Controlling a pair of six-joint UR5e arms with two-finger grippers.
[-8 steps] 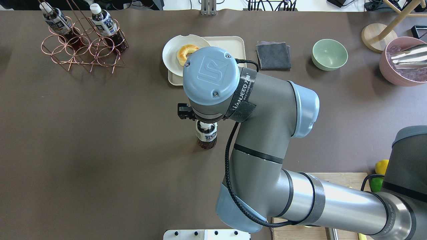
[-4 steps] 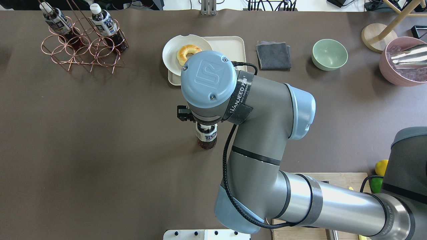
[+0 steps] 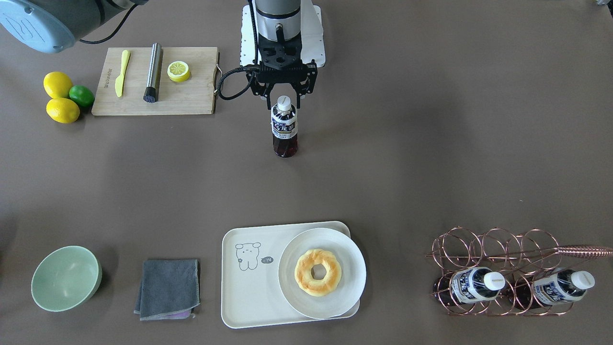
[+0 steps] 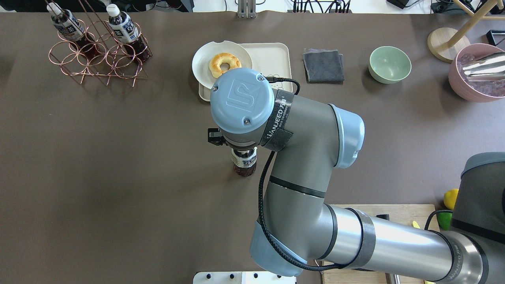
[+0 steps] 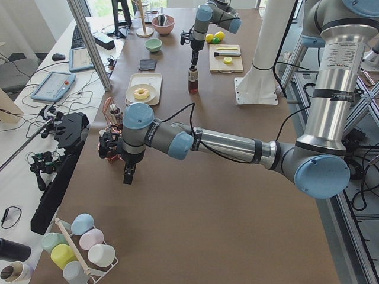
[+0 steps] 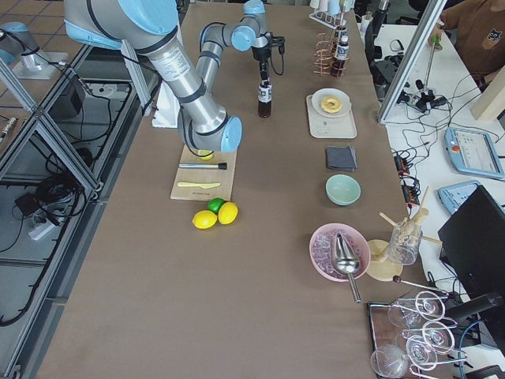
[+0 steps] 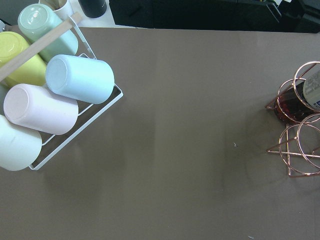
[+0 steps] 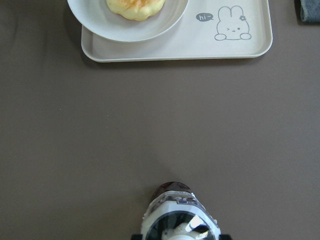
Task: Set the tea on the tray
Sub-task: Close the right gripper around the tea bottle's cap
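Your tea (image 3: pixel 285 129) stands upright on the bare desk, about midway along it. It is nearer the robot's edge than yours and well apart from the tray (image 3: pixel 249 297), which lies by your edge. The bottle has not shifted over the last second.

The right gripper (image 3: pixel 284 101) has come down over it. A second ago the overhead view showed the white cap already mostly hidden by the wrist. Now the wrist hides the cap, and only the label and the dark lower half show. The jaws stand spread on either side of the cap, with a gap on each side, gripping nothing.

The arm has also drawn back slightly toward the robot's edge, so more of the doughnut (image 3: pixel 318 272) on the round plate (image 3: pixel 352 280) is now uncovered.

The left gripper (image 5: pixel 127 174) hangs beside the copper rack (image 3: pixel 493 242), toward the corner of your edge at the robot's left end. You cannot tell from here whether it is spread or closed.
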